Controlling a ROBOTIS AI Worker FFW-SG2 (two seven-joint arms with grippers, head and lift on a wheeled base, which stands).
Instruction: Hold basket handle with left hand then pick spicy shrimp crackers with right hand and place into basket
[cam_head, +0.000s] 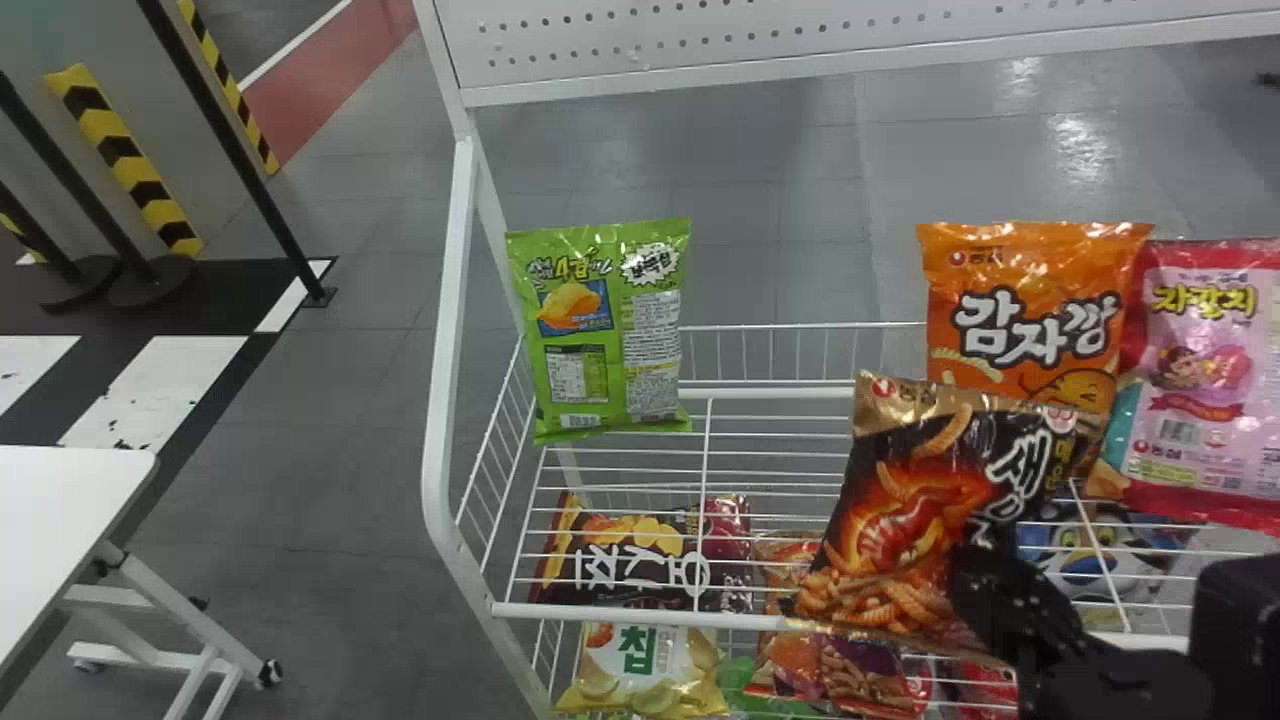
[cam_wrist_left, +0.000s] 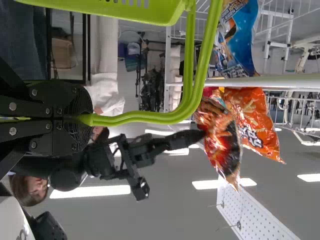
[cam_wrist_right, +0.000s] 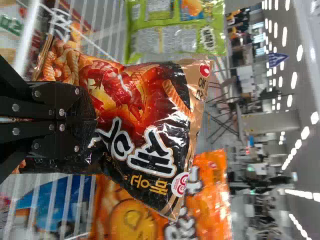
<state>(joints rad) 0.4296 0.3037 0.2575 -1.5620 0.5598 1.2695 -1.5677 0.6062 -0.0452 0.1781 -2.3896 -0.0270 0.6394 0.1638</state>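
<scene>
Right hand (cam_head: 962, 578) is closing both fingers on the spicy shrimp crackers (cam_head: 905, 510), gripping the bag low on its right side as the head view is showing it. Bag is tilting, its gold top edge facing up, front side toward the head camera. It's hanging over the front part of the white wire rack (cam_head: 760, 620), overlapping the orange bag (cam_head: 1025, 290) in that view. So crackers are in hand, outside the basket.

Left hand (cam_wrist_left: 84, 119) is gripping the green basket handle (cam_wrist_left: 155, 117), fingers closed around it. Basket (cam_wrist_left: 115, 11) body is showing beside the handle bars in the left wrist view; crackers are sitting past the bars, right arm reaching to them.

Rest of rack: green bag (cam_head: 610, 335) is standing at the left, pink bag (cam_head: 1200, 370) is standing right of the orange one. Black bag (cam_head: 640, 565) is lying lower, seen through the wires, with a yellow chip bag (cam_head: 650, 670) showing below it in the head view. White table (cam_head: 70, 510) is standing off to the left, apart from the rack.
</scene>
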